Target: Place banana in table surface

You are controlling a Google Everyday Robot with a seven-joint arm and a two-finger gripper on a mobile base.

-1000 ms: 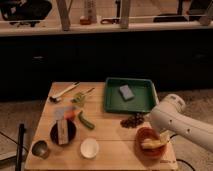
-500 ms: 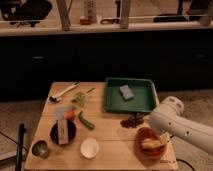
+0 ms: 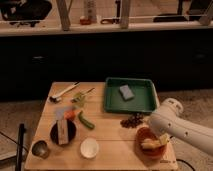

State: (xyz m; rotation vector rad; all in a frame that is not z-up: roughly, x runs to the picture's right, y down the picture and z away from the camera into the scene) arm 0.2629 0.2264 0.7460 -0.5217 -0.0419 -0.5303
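no change in the last second: your white robot arm (image 3: 186,131) hangs where it was, its gripper (image 3: 160,140) sunk into the round orange bowl (image 3: 142,134) at the near corner of the light tan wooden surface (image 3: 112,145). the small pale yellow toy banana (image 3: 149,145) lies in that bowl, right at the jaws, not yet out on the wood. you cannot tell whether the jaws are apart or clamped on it, because the arm's own casing hides them. a dark cluster of small pieces (image 3: 132,121) sits just beyond the jaws, toward the green rectangular tray (image 3: 108,96) farther off. the stillness suggests the grasp is being lined up and the lift has not begun. the wood between the jaws and the small white cup (image 3: 89,148) looks the likeliest landing place.
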